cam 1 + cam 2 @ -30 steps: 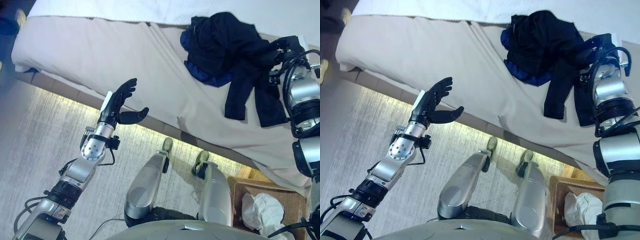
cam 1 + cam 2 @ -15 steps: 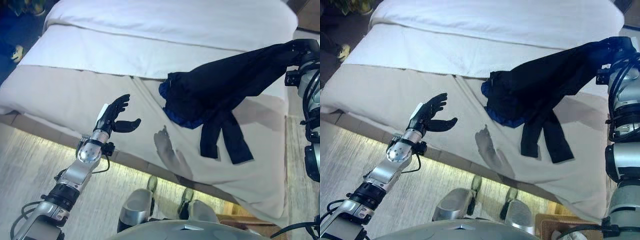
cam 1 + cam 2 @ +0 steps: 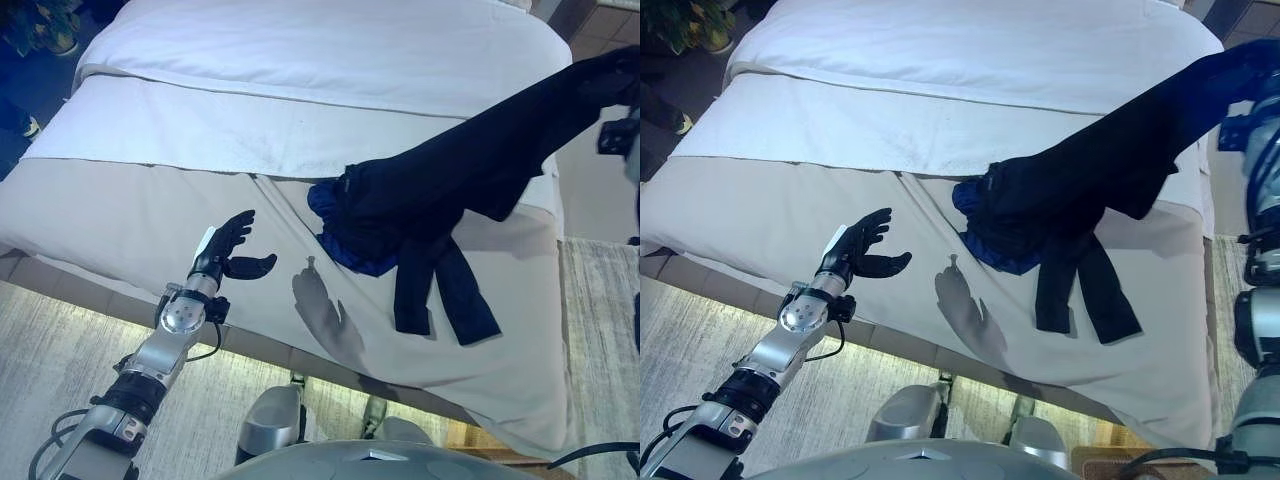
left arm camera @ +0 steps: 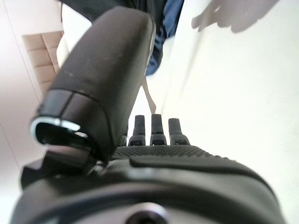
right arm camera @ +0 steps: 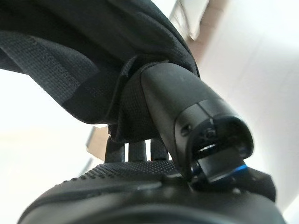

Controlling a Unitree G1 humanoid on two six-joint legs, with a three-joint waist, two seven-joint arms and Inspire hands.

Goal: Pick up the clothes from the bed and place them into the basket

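Eye views show the dark clothes (image 3: 440, 190) stretched up off the bed (image 3: 300, 60) toward the right robot hand (image 3: 1262, 72), left robot hand (image 3: 232, 250) spread and empty; right wrist view alone shows the thumb pinching cloth.

Left hand (image 4: 154, 172) — fingers (image 4: 156, 126) straight — above pale bed (image 4: 243, 93); blue cloth (image 4: 163, 32) beyond.

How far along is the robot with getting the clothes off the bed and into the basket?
Nothing shows as done: no clothes appear in the basket, of which only a corner is in view. In hand: the right robot hand grips the dark clothes, stretched up from the bed with part trailing on the cover. The left robot hand hangs open, empty. Left: lift clear, carry to the basket, release.
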